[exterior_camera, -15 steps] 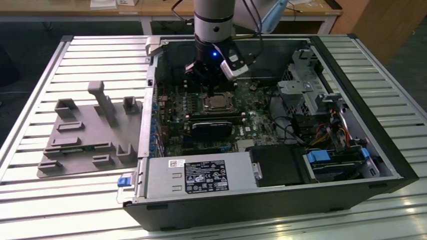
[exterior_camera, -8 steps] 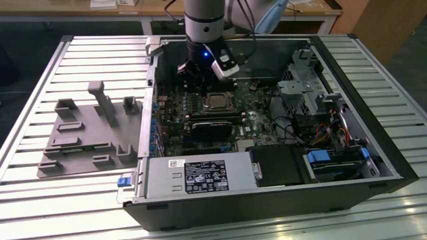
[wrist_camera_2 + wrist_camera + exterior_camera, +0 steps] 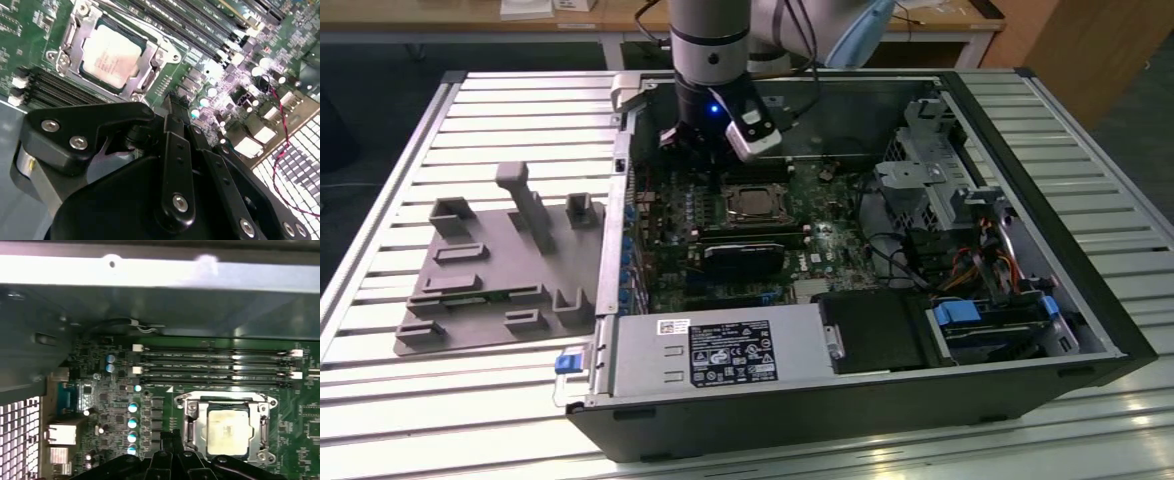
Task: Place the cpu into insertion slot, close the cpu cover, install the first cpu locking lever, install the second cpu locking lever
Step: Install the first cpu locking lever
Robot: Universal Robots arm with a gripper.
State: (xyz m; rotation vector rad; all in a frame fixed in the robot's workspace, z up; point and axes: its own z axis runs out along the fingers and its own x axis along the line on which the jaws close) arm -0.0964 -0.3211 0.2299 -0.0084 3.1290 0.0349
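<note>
The cpu (image 3: 750, 203) is a small silver square lying flat in its socket on the green motherboard (image 3: 670, 250) inside the open computer case. Both wrist views also show the cpu (image 3: 111, 55) (image 3: 227, 431). The cpu cover (image 3: 146, 70) (image 3: 191, 426), a silvery frame, lies down flat around the chip. My gripper (image 3: 172, 107) (image 3: 170, 436) hovers beside the socket, a little off one of its corners, touching nothing. Its black fingers are shut together and hold nothing. In the exterior view the arm's wrist (image 3: 711, 95) hangs over the far end of the board, just behind the socket.
Long memory slots (image 3: 215, 365) run beside the socket. A black block (image 3: 744, 255) sits nearer than the socket. The grey case wall (image 3: 150, 275) rises close behind. A power supply (image 3: 720, 350) and drive cage (image 3: 947, 190) fill the case. A grey fixture tray (image 3: 494, 270) lies at the exterior view's left.
</note>
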